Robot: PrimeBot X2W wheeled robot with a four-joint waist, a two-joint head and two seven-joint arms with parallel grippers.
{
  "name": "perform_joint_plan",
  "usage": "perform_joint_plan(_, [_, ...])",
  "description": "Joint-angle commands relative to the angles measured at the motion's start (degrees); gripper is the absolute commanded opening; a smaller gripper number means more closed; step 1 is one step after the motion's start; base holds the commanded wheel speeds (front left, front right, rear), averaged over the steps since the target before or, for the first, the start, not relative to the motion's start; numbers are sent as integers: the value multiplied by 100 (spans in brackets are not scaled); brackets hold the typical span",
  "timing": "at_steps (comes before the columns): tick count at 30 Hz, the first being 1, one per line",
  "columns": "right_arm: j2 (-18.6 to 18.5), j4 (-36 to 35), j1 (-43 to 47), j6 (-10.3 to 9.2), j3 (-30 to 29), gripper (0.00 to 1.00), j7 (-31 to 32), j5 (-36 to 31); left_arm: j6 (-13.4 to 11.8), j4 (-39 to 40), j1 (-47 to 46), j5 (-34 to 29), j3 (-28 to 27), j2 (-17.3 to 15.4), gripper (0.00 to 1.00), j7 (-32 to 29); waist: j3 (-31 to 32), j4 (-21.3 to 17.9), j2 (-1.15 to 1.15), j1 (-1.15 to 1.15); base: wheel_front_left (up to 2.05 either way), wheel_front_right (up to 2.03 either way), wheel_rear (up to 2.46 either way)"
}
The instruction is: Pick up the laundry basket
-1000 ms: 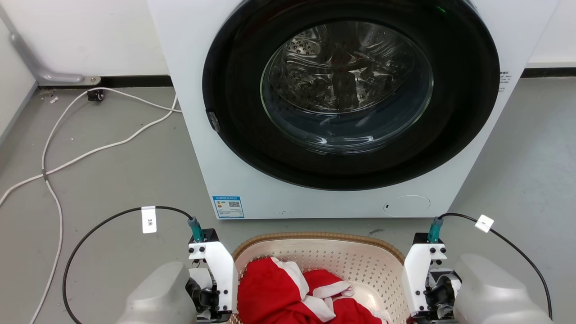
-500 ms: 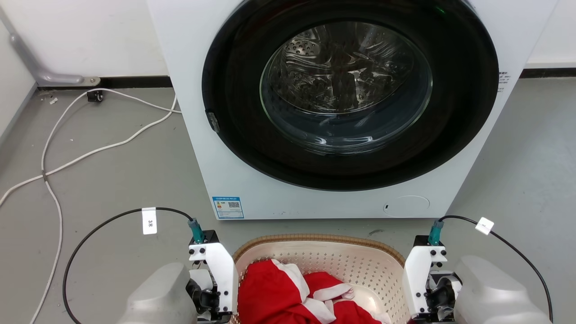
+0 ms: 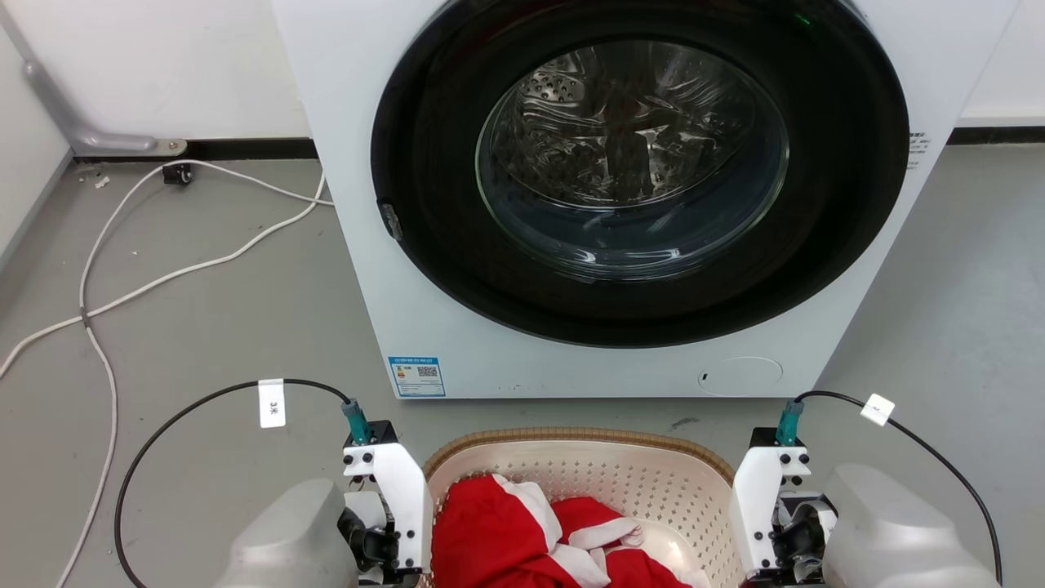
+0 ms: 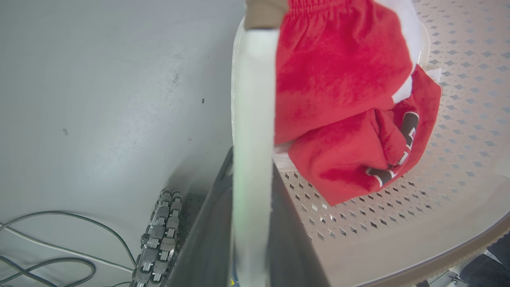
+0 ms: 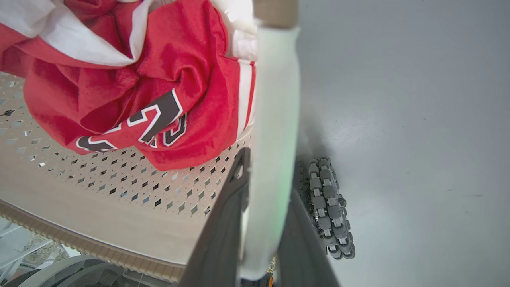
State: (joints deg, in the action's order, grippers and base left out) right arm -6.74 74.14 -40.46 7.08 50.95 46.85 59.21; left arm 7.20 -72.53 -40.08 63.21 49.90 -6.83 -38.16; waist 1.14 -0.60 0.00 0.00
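Observation:
The laundry basket point(image 3: 580, 435), cream-white with perforated walls and a brown woven-look rim, sits low in the head view between my two wrists. It holds red and white clothes point(image 3: 506, 539). In the left wrist view, my left gripper point(image 4: 252, 159) is shut on the basket's side wall point(image 4: 255, 79), one dark finger on each side. My right gripper point(image 5: 267, 171) is shut the same way on the opposite wall point(image 5: 277, 79). The basket's base is hidden, so I cannot tell whether it rests on the floor.
A white washing machine point(image 3: 620, 188) with its round door shut stands just beyond the basket. White cables point(image 3: 163, 278) trail over the grey floor at the left. My base's roller wheels point(image 4: 159, 235) point(image 5: 330, 207) stand beside each gripper.
The head view has shifted slightly. The basket and both wrists sit a little lower in it. Both grips on the walls look unchanged.

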Motion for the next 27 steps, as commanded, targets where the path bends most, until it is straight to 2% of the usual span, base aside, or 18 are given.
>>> perform_joint_plan(1, [159, -55, 17, 75, -22, 0, -41, 0, 52, 66, 5, 72, 3, 143, 0, -6, -2, 3, 0, 0, 0, 0, 0])
perform_joint_plan(27, [183, -55, 8, 75, -160, 0, -75, -153, 56, 73, -37, 232, 112, 116, 0, -4, -53, 12, 0, 0, 0, 0, 0])
